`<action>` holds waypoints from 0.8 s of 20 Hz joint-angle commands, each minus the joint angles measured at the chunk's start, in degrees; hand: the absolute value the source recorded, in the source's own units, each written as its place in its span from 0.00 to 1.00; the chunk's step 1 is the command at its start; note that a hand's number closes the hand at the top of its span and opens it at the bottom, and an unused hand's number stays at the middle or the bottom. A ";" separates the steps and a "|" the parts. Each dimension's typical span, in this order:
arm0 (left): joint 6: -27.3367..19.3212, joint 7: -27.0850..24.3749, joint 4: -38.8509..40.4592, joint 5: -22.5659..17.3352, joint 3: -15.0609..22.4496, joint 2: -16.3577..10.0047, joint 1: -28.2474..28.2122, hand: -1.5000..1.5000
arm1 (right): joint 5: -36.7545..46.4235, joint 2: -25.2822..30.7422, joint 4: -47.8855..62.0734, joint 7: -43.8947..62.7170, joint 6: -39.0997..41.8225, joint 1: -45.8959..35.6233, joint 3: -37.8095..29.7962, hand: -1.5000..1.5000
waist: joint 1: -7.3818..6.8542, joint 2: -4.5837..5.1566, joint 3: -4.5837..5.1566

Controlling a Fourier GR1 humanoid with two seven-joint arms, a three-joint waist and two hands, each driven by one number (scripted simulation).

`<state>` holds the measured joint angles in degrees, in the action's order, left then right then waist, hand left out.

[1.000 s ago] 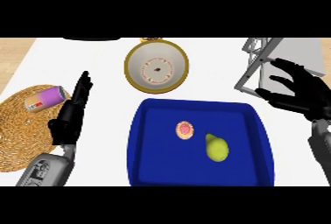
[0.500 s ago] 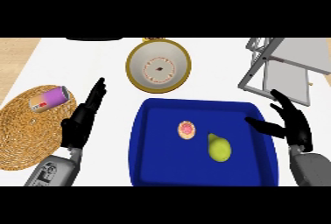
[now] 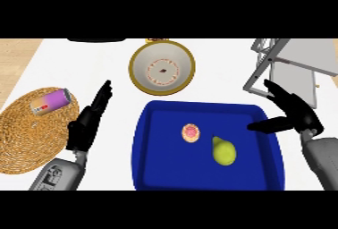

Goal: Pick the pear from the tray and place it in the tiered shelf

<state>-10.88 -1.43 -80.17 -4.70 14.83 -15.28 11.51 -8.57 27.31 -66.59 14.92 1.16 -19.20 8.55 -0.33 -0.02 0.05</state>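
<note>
White counter top fills your view, and the blue tray sits in the middle of it, close to you. The pear lies in the right half of the tray, stem end pointing away from you, just beside a small pink-frosted pastry on its left but apart from it.

Your right hand hovers at the tray's right rim with its fingers spread and its thumb pointing in toward the fruit; it holds nothing. I judge this to be the reach, with the grasp not yet made.

To do it well, bring the hand left and toward you until the pear sits between thumb and fingers, then lower it inside the rim rather than across it. Come in from the right side so the pastry is not nudged. Close around the wide lower body of the pear, not the narrow neck, since a rounded fruit is likely to roll or slip out.

The tiered shelf stands beyond the tray at the far right, near the hand, so the carry should be short. Lift clear of the rim before swinging that way.

Your left hand rests with straight fingers between the tray and the woven mat, which carries a can. A gold-rimmed bowl stands beyond the tray.
</note>
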 commanded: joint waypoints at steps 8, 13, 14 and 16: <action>1.52 1.56 -0.17 0.78 -0.42 0.22 0.57 0.50 | 0.00 3.99 -4.16 23.05 19.75 -14.27 9.26 0.00 | -0.55 -0.09 0.03; 0.41 1.02 -1.67 1.26 -0.25 1.44 -1.95 0.50 | 0.31 5.07 -8.25 32.84 27.46 -17.54 13.76 0.00 | -0.21 -0.28 0.02; 0.99 2.21 -1.96 1.17 -1.35 0.27 -0.37 0.50 | 0.49 6.23 -5.90 32.28 30.12 -18.64 13.31 0.00 | -0.31 -0.10 -0.01; -0.32 3.84 -4.65 2.75 -0.60 1.54 -1.64 0.50 | 1.25 3.64 -6.17 34.53 30.11 -18.97 12.21 0.00 | -0.11 -0.08 -0.04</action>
<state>-10.46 0.60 -81.47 -3.05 14.08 -14.16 11.46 -8.02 31.50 -72.33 45.44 27.22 -36.81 20.47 -0.58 -0.11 0.06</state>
